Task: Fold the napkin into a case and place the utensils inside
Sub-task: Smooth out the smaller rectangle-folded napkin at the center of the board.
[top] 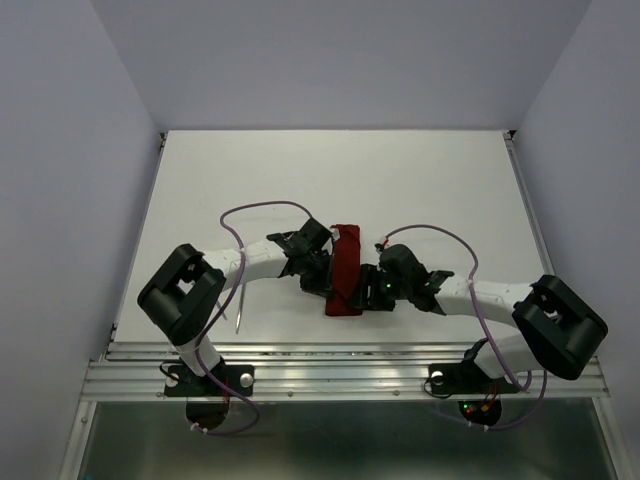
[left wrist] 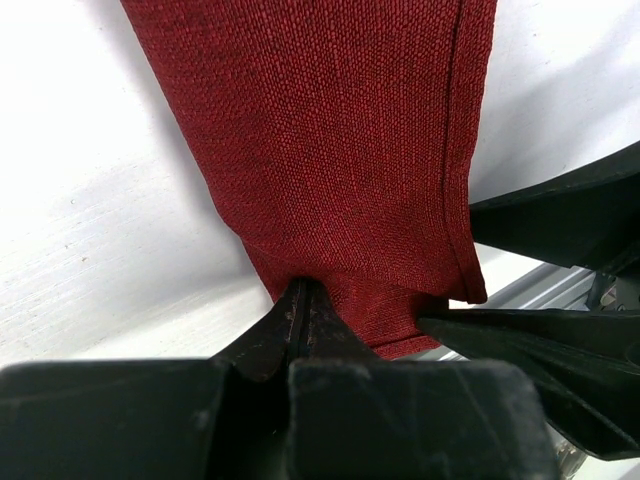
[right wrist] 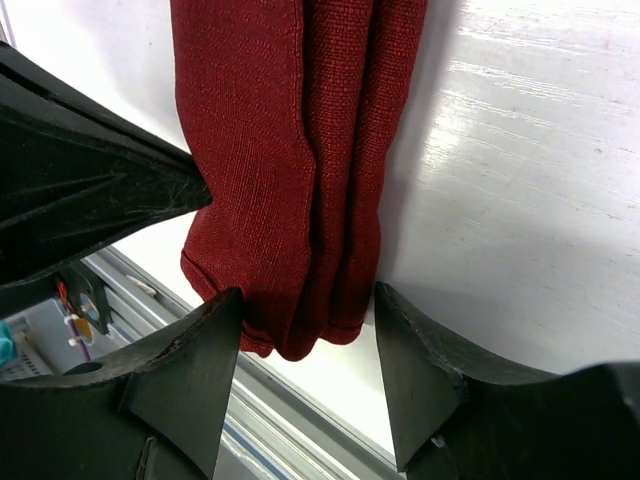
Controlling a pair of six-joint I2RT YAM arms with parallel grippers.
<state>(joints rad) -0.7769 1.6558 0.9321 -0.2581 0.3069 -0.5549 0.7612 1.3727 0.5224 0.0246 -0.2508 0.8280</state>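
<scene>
Down at the near end, the left claw (left wrist: 303,292) is clamped tight on the hem of the maroon napkin (left wrist: 330,150), pinching it right where the strip ends. Just beside it the right claw (right wrist: 308,300) stands apart, its fingers (right wrist: 195,375) straddling the same folded end without gripping. The napkin lies mid-bench (top: 200,180) as a narrow strip running away from the arms, close to a case by the look of it. One thin silver utensil (top: 241,305) waits by the left arm; the other I can't spot. The trick now, I'd say: hold that pinch steady, lift one layer only, and open a clean pocket, with no dragging the folds loose.
</scene>
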